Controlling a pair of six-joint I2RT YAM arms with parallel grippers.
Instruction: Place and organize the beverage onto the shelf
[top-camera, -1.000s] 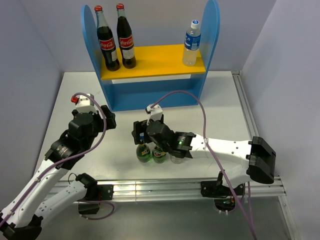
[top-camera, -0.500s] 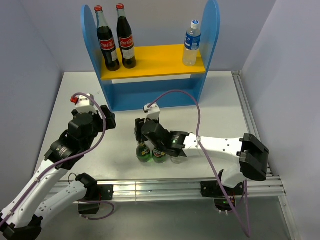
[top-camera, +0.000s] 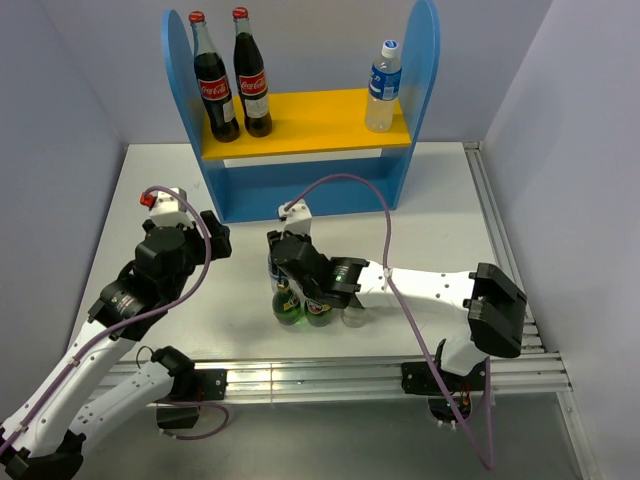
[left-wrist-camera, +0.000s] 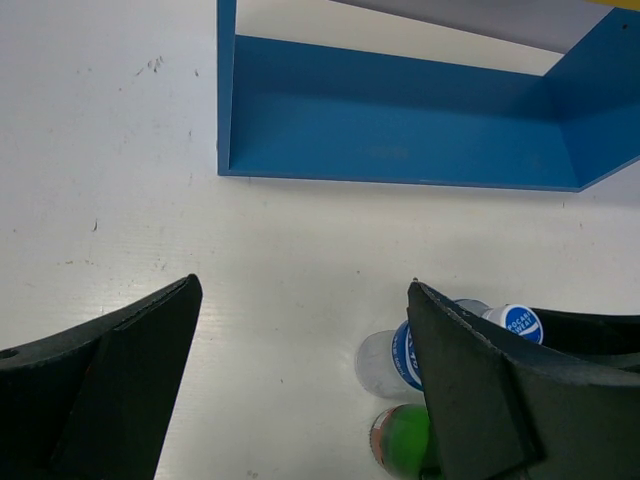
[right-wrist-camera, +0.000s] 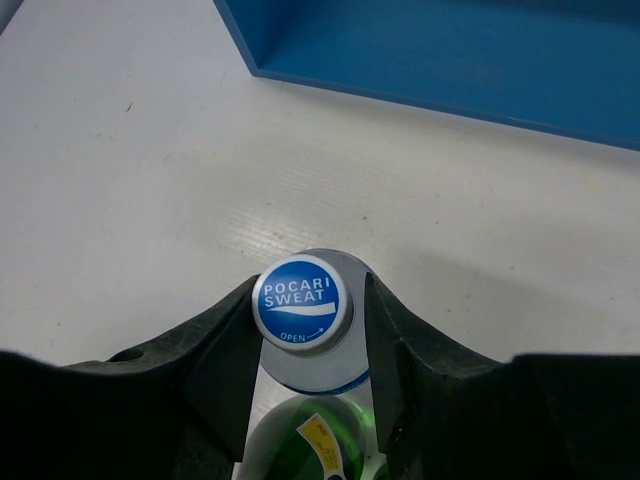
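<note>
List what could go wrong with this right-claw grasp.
1. Right claw pinches the bottle high, at the cap; it may slip or swing on lifting.
2. Green bottles stand close beside it and could be knocked over as it comes up.

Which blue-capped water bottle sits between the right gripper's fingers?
The blue-capped bottle on the table, beside the green bottles; the right gripper flanks its cap. The other blue-capped bottle stands on the yellow board.
</note>
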